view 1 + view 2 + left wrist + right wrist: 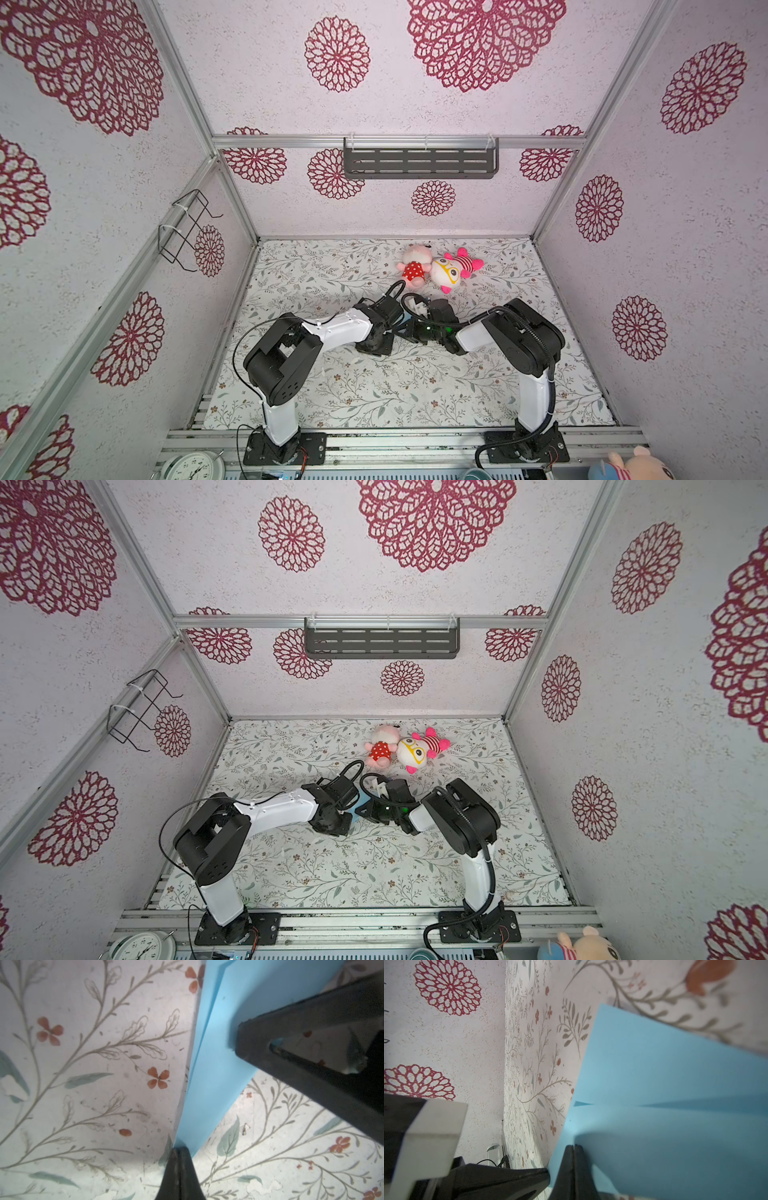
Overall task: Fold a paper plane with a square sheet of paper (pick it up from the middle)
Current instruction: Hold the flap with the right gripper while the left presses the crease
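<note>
The square sheet of paper (216, 1047) is light blue and folded over in layers, held just above the floral table mat (332, 390) at mid-table. It tapers toward my left gripper (180, 1149), which is shut on its narrow end. My right gripper (574, 1145) is shut on the paper (675, 1076) further along; its fingers (301, 1076) show in the left wrist view. In both top views the two grippers meet tip to tip, and only a sliver of blue paper (409, 318) (360, 806) shows between them. I cannot tell whether it has a paper plane's shape.
Two pink plush toys (414, 269) (453, 268) lie just behind the grippers. A dark shelf (419, 163) hangs on the back wall and a wire rack (187, 228) on the left wall. A clock (193, 467) and more plush toys (640, 465) sit beyond the front rail.
</note>
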Controlling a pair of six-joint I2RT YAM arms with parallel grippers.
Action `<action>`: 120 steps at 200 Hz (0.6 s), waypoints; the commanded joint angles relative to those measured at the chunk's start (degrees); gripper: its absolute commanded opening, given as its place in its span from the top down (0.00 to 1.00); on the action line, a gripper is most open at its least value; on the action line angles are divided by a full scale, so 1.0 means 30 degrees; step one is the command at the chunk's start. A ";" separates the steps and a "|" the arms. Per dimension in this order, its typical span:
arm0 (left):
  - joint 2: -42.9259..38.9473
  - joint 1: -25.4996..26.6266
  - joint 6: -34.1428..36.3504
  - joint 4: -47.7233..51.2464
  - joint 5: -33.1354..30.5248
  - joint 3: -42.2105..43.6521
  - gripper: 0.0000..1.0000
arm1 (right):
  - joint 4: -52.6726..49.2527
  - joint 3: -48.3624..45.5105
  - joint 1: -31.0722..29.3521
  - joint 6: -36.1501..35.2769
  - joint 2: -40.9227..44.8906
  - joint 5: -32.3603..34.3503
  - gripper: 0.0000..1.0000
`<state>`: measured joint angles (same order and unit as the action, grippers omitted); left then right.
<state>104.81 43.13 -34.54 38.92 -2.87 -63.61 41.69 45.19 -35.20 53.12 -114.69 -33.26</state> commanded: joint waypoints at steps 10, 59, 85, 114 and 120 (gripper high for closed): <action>-0.0107 0.0326 -0.0247 0.1758 0.0161 0.0382 0.98 | -0.2768 -0.0169 -0.0039 -0.0554 -0.0933 0.1446 1.00; -0.0274 0.0360 -0.0247 0.2175 0.0308 0.0287 0.99 | -0.2794 -0.0151 -0.0015 -0.0511 -0.0969 0.1468 1.00; -0.0368 0.0360 -0.0225 0.2173 0.0531 0.0259 0.99 | -0.2794 -0.0154 -0.0015 -0.0515 -0.0968 0.1476 1.00; -0.0356 0.0387 -0.0214 0.2043 0.0767 0.0287 0.99 | -0.2808 -0.0178 0.0014 -0.0516 -0.0969 0.1476 1.00; -0.0360 0.0402 -0.0232 0.2049 0.0804 0.0314 0.99 | -0.2766 -0.0179 0.0015 -0.0511 -0.0968 0.1476 1.00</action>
<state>104.57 43.24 -34.57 41.41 -2.20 -63.61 41.69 45.21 -35.20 53.12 -114.72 -33.26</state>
